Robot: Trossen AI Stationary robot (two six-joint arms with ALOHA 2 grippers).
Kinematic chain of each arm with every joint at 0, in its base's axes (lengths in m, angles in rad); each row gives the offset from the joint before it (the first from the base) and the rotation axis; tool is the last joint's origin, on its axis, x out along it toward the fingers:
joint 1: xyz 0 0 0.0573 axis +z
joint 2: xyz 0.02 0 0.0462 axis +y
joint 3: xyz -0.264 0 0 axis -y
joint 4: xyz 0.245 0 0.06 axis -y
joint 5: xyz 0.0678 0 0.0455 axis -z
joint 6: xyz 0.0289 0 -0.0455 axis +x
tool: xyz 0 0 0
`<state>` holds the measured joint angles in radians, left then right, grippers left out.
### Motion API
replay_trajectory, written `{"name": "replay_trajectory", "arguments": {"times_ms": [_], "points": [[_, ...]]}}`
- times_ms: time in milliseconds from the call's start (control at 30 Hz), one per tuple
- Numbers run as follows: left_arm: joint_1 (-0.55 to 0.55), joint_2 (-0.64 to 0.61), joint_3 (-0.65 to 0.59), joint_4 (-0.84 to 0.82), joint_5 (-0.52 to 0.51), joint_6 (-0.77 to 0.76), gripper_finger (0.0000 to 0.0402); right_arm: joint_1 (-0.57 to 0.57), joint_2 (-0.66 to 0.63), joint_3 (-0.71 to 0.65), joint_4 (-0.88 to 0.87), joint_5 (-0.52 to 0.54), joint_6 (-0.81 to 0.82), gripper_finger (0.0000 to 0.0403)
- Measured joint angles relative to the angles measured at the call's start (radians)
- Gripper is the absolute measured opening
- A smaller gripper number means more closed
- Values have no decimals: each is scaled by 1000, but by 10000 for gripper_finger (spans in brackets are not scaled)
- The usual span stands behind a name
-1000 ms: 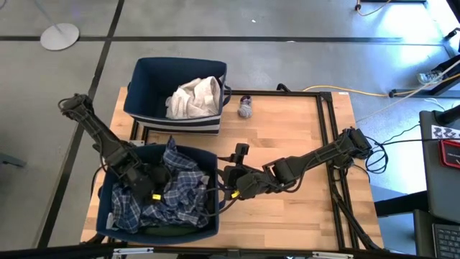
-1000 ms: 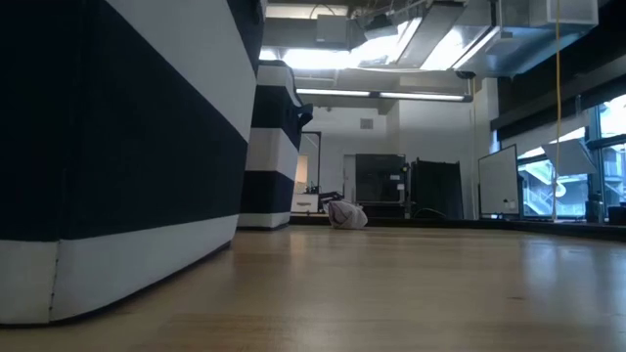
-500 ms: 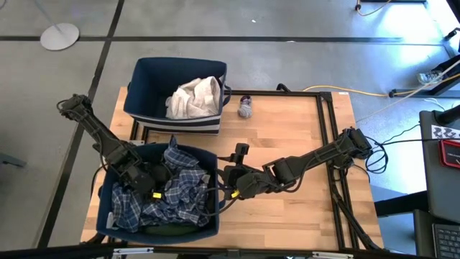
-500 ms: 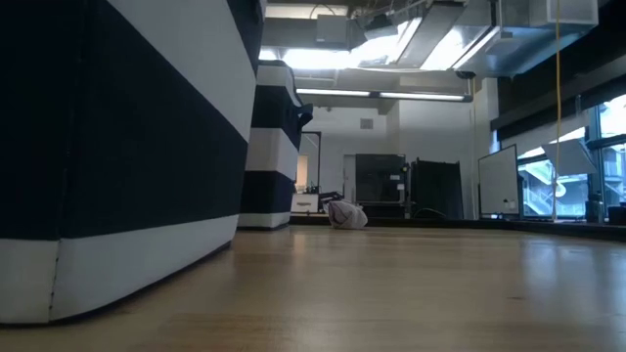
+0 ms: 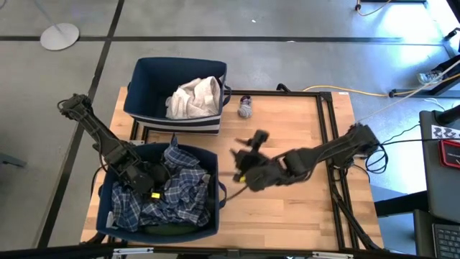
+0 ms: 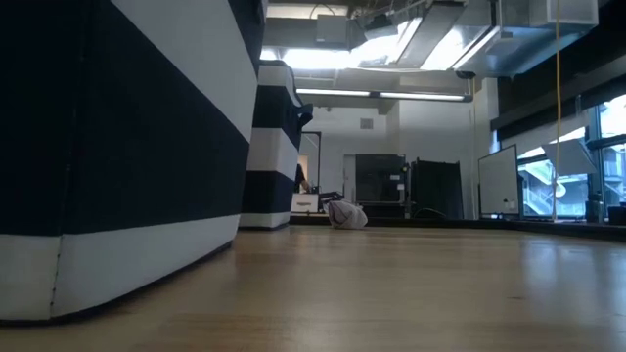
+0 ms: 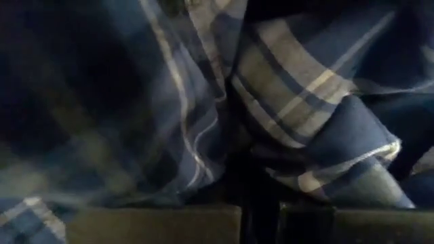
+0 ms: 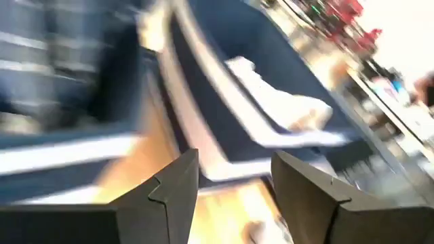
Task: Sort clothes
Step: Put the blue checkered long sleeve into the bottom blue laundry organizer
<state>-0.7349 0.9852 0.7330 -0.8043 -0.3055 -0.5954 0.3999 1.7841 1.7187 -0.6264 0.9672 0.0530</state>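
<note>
Sorting looks nearly done: white clothes (image 5: 194, 97) fill the far bin (image 5: 144, 79), the left gripper (image 5: 147, 188) is closed on plaid clothes (image 5: 169, 194) in the near bin (image 5: 104, 208), and only the sock (image 5: 245, 108) lies beside the far bin, the right gripper (image 5: 241, 173) open and empty.

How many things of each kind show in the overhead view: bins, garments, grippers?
Bins: 2, far bin and near bin
Garments: 4, white cloth, plaid shirt, green garment, sock
Grippers: 2, left gripper, right gripper
Total: 8
</note>
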Motion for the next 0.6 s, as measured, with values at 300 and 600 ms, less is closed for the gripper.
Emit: {"name": "replay_trajectory", "arguments": {"times_ms": [300,600], "points": [[2,0,-1,75,-86,119,4,-178,-67,-45,-573,-14,482,186],[36,-1,2,33,-72,47,64,-458,-64,-398,-262,-255,438,186]]}}
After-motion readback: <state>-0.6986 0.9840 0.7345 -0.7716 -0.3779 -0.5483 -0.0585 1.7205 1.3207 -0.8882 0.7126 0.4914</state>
